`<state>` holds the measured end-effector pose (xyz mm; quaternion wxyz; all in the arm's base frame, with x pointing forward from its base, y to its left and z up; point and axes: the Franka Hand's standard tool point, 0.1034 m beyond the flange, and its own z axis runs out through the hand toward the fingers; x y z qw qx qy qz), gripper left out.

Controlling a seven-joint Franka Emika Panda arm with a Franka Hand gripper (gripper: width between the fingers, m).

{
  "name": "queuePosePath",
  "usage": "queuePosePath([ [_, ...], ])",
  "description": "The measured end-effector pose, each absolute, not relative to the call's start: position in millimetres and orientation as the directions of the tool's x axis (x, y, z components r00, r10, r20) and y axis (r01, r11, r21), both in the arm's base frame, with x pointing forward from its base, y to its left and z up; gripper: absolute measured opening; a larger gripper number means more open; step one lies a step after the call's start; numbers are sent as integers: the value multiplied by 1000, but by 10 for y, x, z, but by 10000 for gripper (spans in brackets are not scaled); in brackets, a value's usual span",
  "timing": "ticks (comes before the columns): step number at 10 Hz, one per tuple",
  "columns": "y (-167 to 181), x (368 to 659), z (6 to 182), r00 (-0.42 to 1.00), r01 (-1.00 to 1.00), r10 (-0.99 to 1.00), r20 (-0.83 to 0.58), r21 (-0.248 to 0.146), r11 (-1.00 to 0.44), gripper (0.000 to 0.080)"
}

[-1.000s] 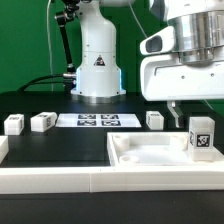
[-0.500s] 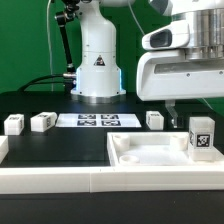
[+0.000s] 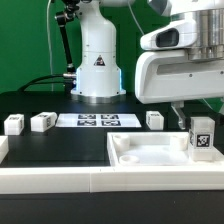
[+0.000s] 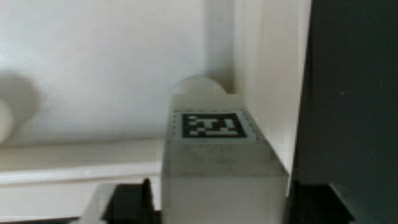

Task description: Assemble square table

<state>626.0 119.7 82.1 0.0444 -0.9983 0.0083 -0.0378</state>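
The white square slab [image 3: 150, 157] lies at the front right of the exterior view. One white tagged leg [image 3: 202, 137] stands upright in its near right corner. My gripper [image 3: 193, 120] hangs over that leg and is closing on it; one finger [image 3: 180, 114] shows beside it. In the wrist view the leg [image 4: 217, 150] fills the gap between my dark fingers [image 4: 134, 203], with my gripper [image 4: 222, 208] closing on its sides and the slab [image 4: 89, 80] behind it. Three more legs [image 3: 13, 124] [image 3: 42, 122] [image 3: 154, 120] lie loose on the black table.
The marker board [image 3: 97, 120] lies flat at the table's middle back. The arm's white base [image 3: 97, 62] stands behind it. A long white border wall [image 3: 55, 182] runs along the front edge, next to the slab.
My hand has hardly shifted but has turned a good way above the leg. The leg stays in the slab's corner. The loose legs have not moved.
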Motion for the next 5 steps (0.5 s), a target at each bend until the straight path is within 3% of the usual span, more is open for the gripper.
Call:
queuePosePath([
  [1, 1194, 6262, 822, 997, -13, -20, 75, -89, -996, 289],
  [4, 1193, 6263, 824, 996, -50, -57, 72, -93, -994, 290],
  [5, 1190, 6258, 826, 986, -146, -153, 63, -102, -984, 290],
])
